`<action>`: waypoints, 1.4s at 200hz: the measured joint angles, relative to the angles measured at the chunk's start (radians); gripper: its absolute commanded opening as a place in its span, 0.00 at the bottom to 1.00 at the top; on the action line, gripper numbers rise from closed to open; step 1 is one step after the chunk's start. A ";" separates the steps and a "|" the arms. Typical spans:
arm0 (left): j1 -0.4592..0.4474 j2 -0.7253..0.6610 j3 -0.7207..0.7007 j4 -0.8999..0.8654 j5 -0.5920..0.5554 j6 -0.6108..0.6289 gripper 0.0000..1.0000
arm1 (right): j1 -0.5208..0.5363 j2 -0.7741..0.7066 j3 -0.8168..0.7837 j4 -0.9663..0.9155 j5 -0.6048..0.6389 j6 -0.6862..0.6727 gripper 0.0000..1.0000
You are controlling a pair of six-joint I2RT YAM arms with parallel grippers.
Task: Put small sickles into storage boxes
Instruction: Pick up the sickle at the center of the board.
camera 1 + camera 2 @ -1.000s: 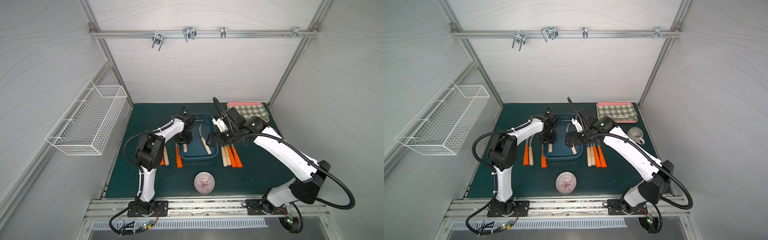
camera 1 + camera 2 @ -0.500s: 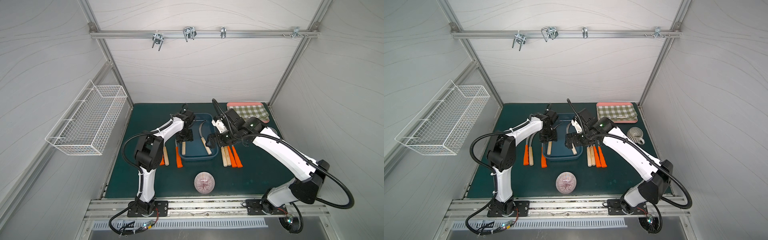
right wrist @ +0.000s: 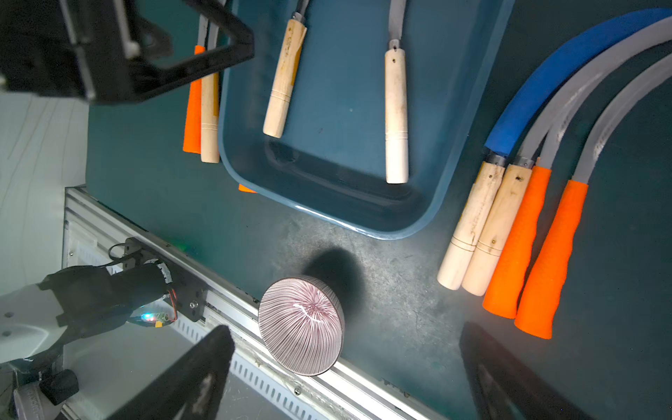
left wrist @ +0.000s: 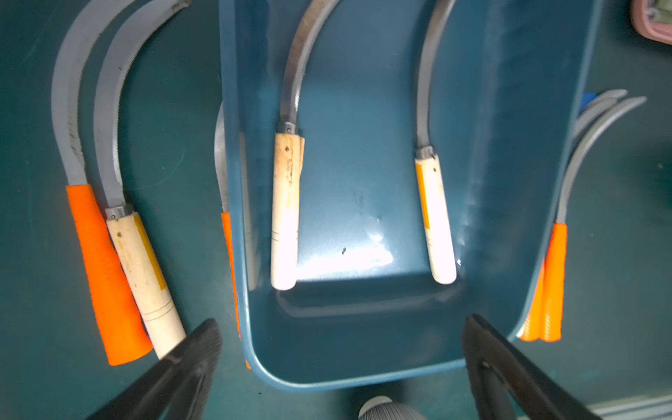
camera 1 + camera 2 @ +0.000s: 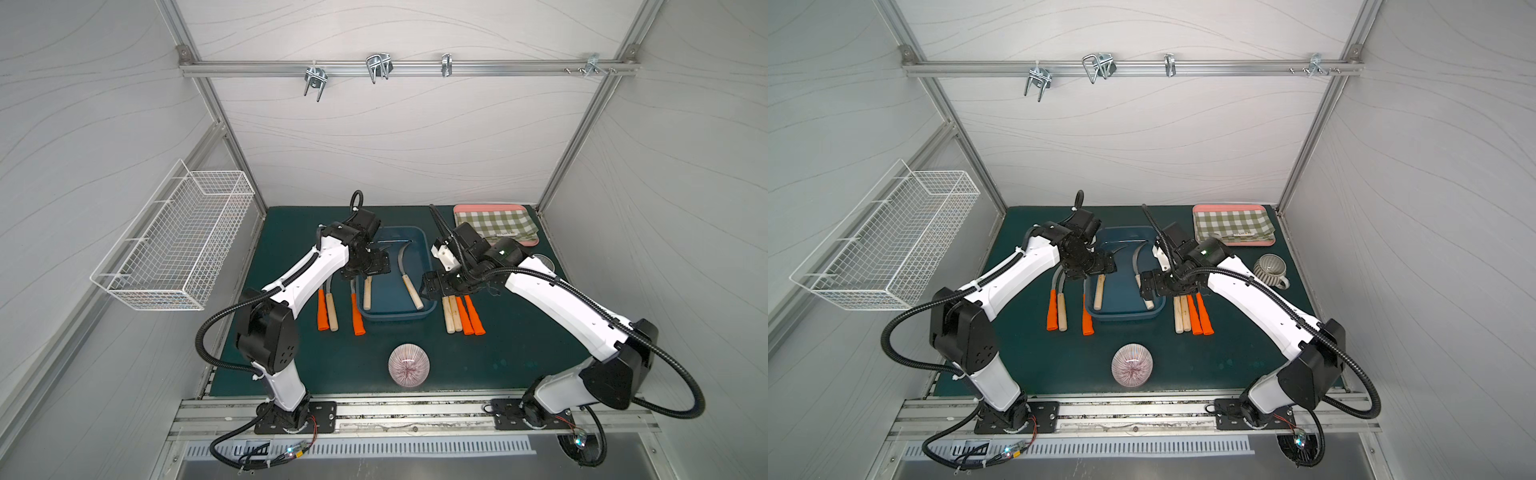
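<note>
1. Blue tub (image 5: 395, 327) sits mid-mat (image 5: 519, 345). Two wood-handled sickles (image 4: 285, 211) lie inside, side by side but apart, blades toward the back wall.
2. Left gripper (image 4: 342, 323) hovers over the tub's left part, jaws wide, nothing between them.
3. Right gripper (image 3: 345, 331) hangs above the tub's right edge, jaws wide, empty.
4. Left of the tub are three sickles (image 4: 142, 265): an orange and a wood handle touching, and another orange one tight against the tub wall.
5. Right of the tub, four sickles (image 3: 496, 232) lie in a row, handles touching: two wood, two orange. One wood-handled sickle has a blue blade (image 3: 556, 72).
6. Striped bowl (image 5: 408, 365) sits near the front edge. Mug (image 5: 1268, 270) and pink tray (image 5: 1233, 207) are at right rear.
</note>
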 measured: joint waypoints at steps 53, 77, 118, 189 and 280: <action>-0.016 -0.146 -0.126 0.010 0.039 0.022 0.99 | -0.024 -0.011 -0.069 0.002 0.012 0.000 0.99; -0.023 -0.230 -0.190 0.018 0.051 0.025 0.99 | -0.026 -0.015 -0.109 0.002 0.034 0.004 0.99; -0.044 -0.366 -0.297 0.019 0.071 0.029 0.99 | -0.029 -0.017 -0.207 0.027 0.076 0.029 0.89; -0.092 -0.587 -0.443 0.016 0.085 0.023 0.99 | -0.034 -0.014 -0.319 0.093 0.111 0.080 0.53; -0.114 -0.777 -0.530 -0.028 0.108 -0.013 0.99 | -0.047 0.075 -0.332 0.123 0.211 0.092 0.22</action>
